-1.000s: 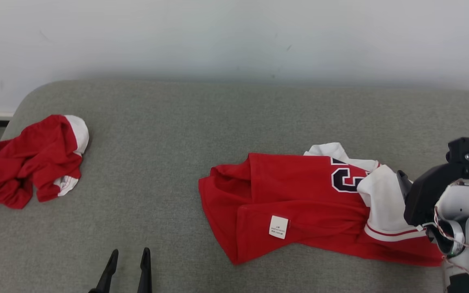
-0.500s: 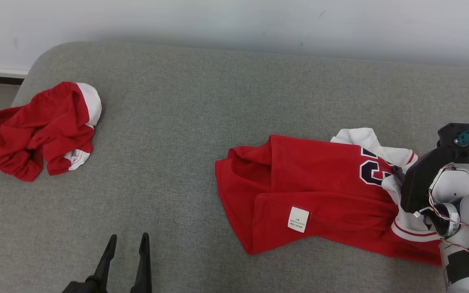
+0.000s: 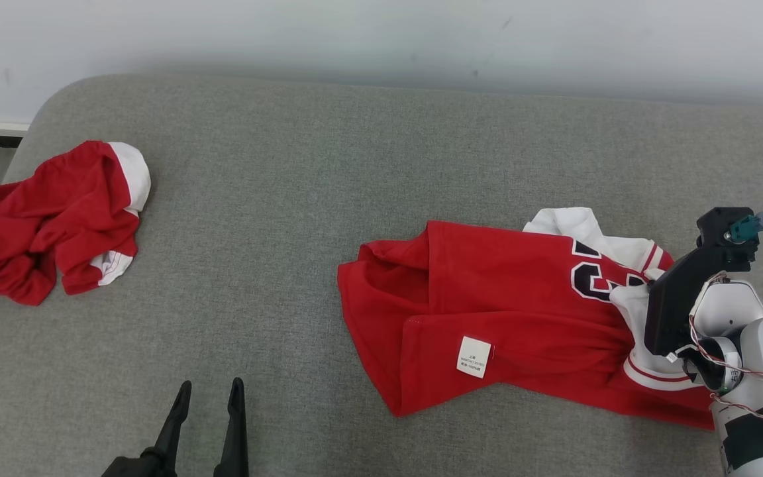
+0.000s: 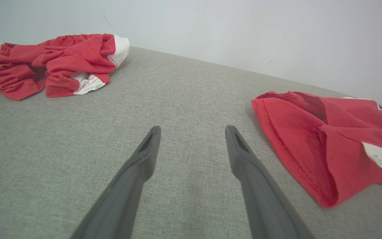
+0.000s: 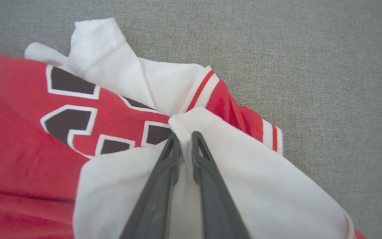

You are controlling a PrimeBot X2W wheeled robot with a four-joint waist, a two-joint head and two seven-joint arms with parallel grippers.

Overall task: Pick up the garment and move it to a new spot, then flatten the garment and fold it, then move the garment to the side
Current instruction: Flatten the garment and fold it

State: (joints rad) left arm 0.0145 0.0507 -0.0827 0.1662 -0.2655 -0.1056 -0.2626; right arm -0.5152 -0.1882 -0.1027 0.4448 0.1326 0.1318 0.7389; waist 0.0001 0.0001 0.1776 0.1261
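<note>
Garment: the red jersey, with white sleeves and a dark number, lies crumpled on the right part of the grey cushion, close to your right arm. A white tag shows on its turned-over lower part.
Right hand: your right hand has its two fingers close together on a raised pinch of white cloth at the jersey's right end, just beside the number. In the right wrist view you see the fold standing up between them.
Left hand: your left hand stands wide open and holds nothing. It is low over bare cushion, apart from the jersey's left hem.
Other cloth: a second red and white bundle sits at the far left of the cushion, well apart from both hands. It looks to be no part of this grasp.
Done: as far as you can judge, only the grip is made. The jersey rests on the cushion along nearly its whole length. You cannot tell whether the pinched end is off the surface.
Left to do: lift and carry the jersey to a new spot, spread it flat, fold it, then move it to the side. That is almost the whole task.
Stage: you are at the very start, in the pick-up step.
Watch: the pinch takes one fold at one end, so the rest will likely drag or hang bunched when you raise it.
</note>
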